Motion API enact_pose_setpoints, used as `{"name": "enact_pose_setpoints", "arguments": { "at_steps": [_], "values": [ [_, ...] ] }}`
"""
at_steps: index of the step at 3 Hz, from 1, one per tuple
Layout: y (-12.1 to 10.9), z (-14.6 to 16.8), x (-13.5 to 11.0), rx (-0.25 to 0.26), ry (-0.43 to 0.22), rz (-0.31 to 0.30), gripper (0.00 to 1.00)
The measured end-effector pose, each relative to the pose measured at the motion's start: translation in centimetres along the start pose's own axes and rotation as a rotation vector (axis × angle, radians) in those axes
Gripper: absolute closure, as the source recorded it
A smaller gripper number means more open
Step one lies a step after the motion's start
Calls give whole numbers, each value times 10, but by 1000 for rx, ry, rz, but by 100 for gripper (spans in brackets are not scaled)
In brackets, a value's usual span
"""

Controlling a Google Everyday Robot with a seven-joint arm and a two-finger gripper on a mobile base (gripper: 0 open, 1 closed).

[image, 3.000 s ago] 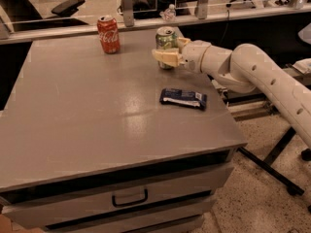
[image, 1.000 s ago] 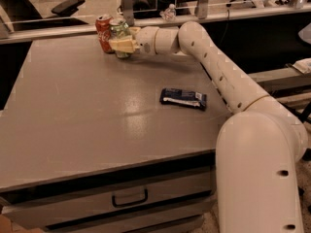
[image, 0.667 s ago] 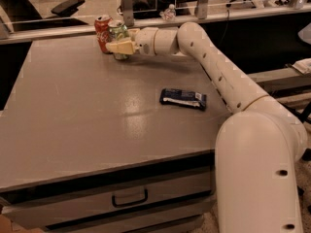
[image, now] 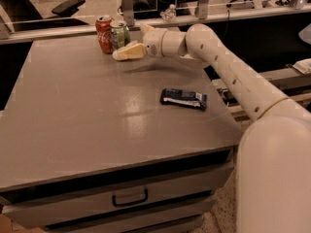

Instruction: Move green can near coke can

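The green can (image: 119, 34) stands upright at the far edge of the grey table (image: 87, 115), right beside the red coke can (image: 103, 33), the two almost touching. My gripper (image: 130, 42) is just to the right of the green can, reaching in from the right on the white arm (image: 218, 57). It is open: one cream finger (image: 129, 52) lies low in front of the green can's base, and the other shows behind, near the can's top right. The can rests on the table.
A dark blue snack packet (image: 183, 98) lies flat at the table's right middle. A rail with glass (image: 146, 13) runs along the far edge. Drawers (image: 129, 197) sit under the front. Office chairs stand beyond the rail.
The green can has been carried from the table's far right to beside the coke can. Since a second ago the gripper has drawn slightly right and toward the camera; the can stays put.
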State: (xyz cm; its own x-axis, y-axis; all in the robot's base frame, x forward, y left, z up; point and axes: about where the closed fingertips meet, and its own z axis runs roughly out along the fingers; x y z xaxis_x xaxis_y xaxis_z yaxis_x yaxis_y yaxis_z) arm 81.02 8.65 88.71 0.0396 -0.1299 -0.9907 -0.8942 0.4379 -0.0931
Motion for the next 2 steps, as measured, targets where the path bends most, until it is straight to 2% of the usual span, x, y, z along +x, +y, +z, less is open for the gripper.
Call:
{"name": "enact_pose_setpoints", "arguments": {
  "at_steps": [1, 2],
  "values": [
    [-12, -59, -12, 155, 28, -37, 0],
    [-17, -74, 4, 223, 59, -29, 0]
  ]
}}
